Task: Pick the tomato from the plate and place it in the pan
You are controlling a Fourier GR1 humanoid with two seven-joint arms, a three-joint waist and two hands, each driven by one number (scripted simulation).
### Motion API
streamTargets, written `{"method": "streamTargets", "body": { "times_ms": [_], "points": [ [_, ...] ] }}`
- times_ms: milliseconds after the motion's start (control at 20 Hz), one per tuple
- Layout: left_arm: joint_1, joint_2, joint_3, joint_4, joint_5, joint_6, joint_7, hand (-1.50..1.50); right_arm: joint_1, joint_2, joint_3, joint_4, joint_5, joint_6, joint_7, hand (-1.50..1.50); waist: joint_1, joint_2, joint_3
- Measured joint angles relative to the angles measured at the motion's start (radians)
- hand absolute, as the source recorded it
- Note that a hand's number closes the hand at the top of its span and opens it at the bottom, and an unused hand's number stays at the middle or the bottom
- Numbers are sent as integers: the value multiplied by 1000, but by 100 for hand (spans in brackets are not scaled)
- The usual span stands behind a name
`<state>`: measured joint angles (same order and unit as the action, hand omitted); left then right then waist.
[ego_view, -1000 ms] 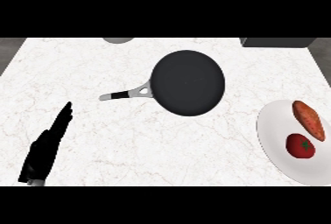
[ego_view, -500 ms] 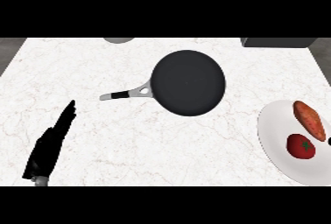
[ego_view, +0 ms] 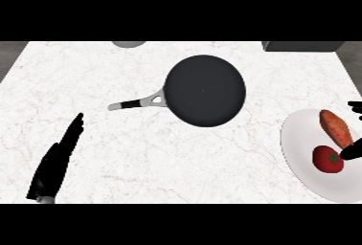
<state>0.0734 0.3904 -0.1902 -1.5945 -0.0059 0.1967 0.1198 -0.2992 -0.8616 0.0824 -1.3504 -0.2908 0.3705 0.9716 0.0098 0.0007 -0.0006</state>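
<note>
1 tomato (ego_view: 327,159), 1 sweet potato (ego_view: 336,128) on plate (ego_view: 300,158) | 1 pan (ego_view: 205,91) | left hand (ego_view: 60,160) straight-fingered | right hand (ego_view: 351,152) unclear

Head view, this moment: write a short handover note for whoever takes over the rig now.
Left hand: open, fingers straight, resting at the counter's lower left.
Right hand: only fingertips show at the right edge, at the tomato; grip cannot be judged.
Tomato lies on the white plate, beside an orange-red vegetable. Pan is mid-counter, nothing in it.
Done: nothing placed. Left: grasp, lift, carry to the pan, release.
</note>
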Motion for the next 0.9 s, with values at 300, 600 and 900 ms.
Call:
{"method": "streamTargets", "body": {
  "times_ms": [300, 600, 900],
  "points": [
    [11, -18, 13, 16, -14, -13, -23, 0, -23, 27, 46, 10, 19, 2, 36, -150, -2, 0, 0],
    [-22, -22, 35, 4, -19, -33, 27, 0, -28, 52, 77, 70, 60, 13, 27, -150, -4, 0, 0],
    [-3, -44, 44, 1, -44, -35, 14, 0, -8, 76, 92, 74, 81, 19, 27, -150, -5, -2, -1]
  ]
}}
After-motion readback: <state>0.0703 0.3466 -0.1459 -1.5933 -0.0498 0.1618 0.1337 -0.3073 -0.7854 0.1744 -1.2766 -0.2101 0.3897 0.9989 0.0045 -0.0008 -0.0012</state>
